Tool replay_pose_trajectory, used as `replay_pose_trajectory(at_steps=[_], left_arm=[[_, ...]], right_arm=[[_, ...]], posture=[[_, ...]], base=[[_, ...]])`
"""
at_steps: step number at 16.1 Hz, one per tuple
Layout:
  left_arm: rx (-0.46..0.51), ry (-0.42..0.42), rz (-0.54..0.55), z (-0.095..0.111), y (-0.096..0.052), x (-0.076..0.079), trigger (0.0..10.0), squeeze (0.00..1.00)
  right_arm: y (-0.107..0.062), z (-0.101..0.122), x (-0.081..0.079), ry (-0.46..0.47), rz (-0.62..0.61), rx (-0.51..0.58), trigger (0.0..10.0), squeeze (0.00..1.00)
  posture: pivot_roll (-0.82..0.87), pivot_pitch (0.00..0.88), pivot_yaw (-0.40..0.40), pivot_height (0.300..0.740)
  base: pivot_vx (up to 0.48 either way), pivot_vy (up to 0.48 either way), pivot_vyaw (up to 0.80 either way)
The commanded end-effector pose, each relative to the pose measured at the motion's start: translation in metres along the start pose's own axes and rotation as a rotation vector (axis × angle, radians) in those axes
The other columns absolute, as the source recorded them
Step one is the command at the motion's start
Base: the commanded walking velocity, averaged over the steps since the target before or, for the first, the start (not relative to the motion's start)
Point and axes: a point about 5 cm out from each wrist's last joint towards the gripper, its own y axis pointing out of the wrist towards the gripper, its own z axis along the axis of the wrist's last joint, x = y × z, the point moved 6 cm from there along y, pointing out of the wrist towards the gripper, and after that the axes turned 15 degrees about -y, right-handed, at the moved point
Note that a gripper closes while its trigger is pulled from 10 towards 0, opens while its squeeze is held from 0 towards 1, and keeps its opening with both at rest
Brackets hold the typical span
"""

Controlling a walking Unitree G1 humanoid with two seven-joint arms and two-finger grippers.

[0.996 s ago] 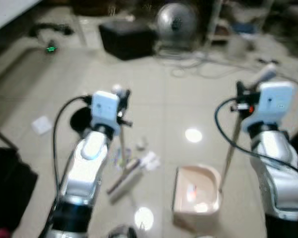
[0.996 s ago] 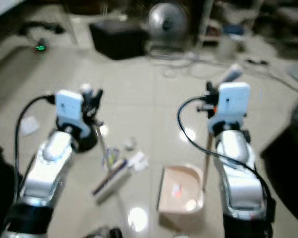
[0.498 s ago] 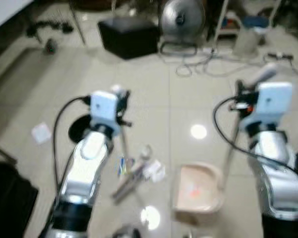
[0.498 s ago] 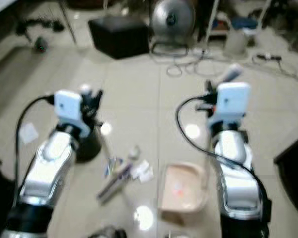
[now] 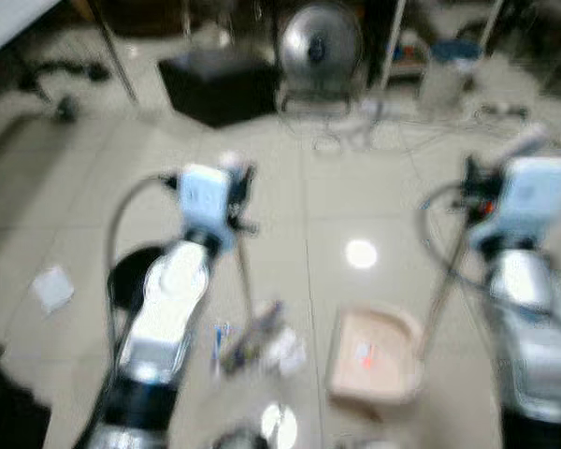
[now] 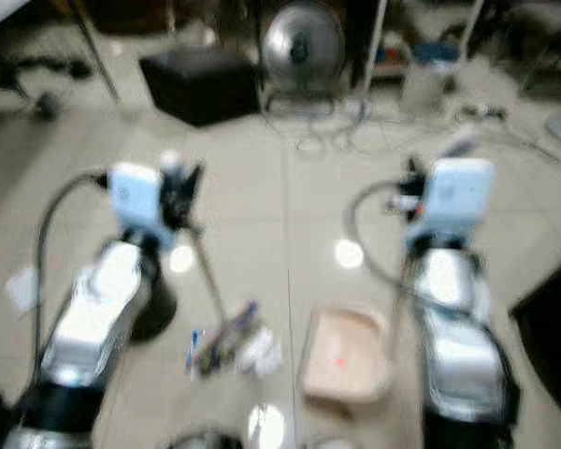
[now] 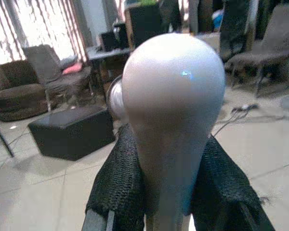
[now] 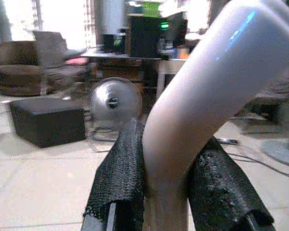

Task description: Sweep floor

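Observation:
My left gripper (image 5: 236,182) is shut on the rounded top of a broom handle (image 7: 173,96), with its black fingers (image 7: 118,178) on both sides. The thin broom stick (image 5: 245,281) slants down to the broom head, which rests among a small pile of litter (image 5: 252,344) on the tiled floor. My right gripper (image 5: 472,182) is shut on the bent top of the dustpan handle (image 8: 202,101). That handle (image 5: 441,295) runs down to a beige dustpan (image 5: 374,355), which sits on the floor just right of the litter. Both eye views are blurred.
A black box (image 5: 215,84), a standing fan (image 5: 318,42), loose cables (image 5: 355,131) and a white bucket (image 5: 444,79) stand at the far side. A round black object (image 5: 136,276) and a white scrap (image 5: 51,285) lie at the left.
The whole view has shifted and blurred as the camera moved. The broom head now sits in among the litter, which lies more bunched beside the dustpan. Both grippers keep their hold.

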Motion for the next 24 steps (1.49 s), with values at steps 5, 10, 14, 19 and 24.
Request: replay_pose_trajectory(at_steps=[5, 10, 14, 19, 24], left_arm=[[0.002, -0.019, 0.01, 0.001, -0.001, 0.002, 10.0, 0.0], [0.015, -0.09, 0.081, -0.008, -0.001, -0.005, 10.0, 0.0], [0.006, -0.116, 0.046, -0.018, 0.009, 0.007, 10.0, 0.0], [0.061, -0.038, 0.073, -0.012, 0.023, -0.001, 10.0, 0.0], [0.131, -0.044, 0.09, -0.004, 0.034, 0.002, 10.0, 0.0]], right_arm=[[0.005, -0.003, 0.007, -0.01, -0.019, -0.001, 10.0, 0.0], [0.01, -0.02, 0.014, -0.073, -0.05, -0.003, 10.0, 0.0], [0.01, -0.033, 0.017, -0.061, -0.044, -0.003, 10.0, 0.0], [0.021, -0.04, 0.011, -0.063, -0.026, 0.046, 10.0, 0.0], [0.027, -0.041, 0.002, -0.118, 0.014, 0.106, 10.0, 0.0]], posture=[[-0.09, 0.108, 0.06, 0.74], [-0.07, 0.134, 0.048, 0.74], [-0.05, 0.195, 0.052, 0.74], [-0.02, 0.29, 0.105, 0.74], [0.0, 0.345, 0.119, 0.74]], base=[[0.0, 0.0, 0.0], [0.0, 0.0, 0.0], [0.0, 0.0, 0.0], [0.0, 0.0, 0.0], [0.0, 0.0, 0.0]])
